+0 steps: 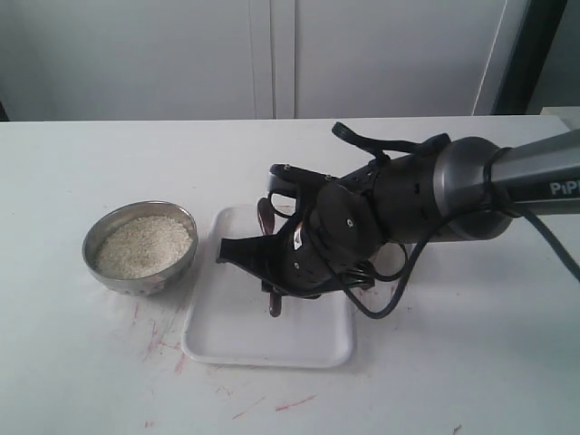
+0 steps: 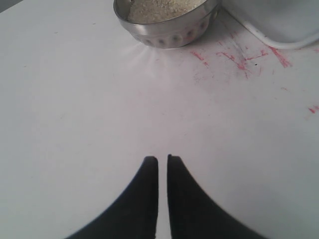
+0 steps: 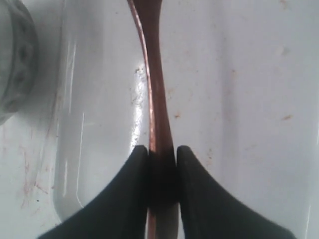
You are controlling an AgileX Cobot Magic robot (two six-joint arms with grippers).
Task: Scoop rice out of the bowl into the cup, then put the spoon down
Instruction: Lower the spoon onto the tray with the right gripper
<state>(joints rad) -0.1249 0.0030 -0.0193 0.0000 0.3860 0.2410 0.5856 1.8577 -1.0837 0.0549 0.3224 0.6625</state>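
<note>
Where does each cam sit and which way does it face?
Exterior: raised, off the arms, looking down across the table toward the wall; shows the right arm and right gripper over the tray.
Left wrist: on that arm, looking past the left gripper along the table to the bowl.
Right wrist: on the right arm, looking down past its gripper at the clamped spoon over the tray.
Shared: bowl and tray show in all three.

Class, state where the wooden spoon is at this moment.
The spoon is over the white tray, mid-scene in the exterior view, just right of the bowl, its handle clamped in the right claw.
</note>
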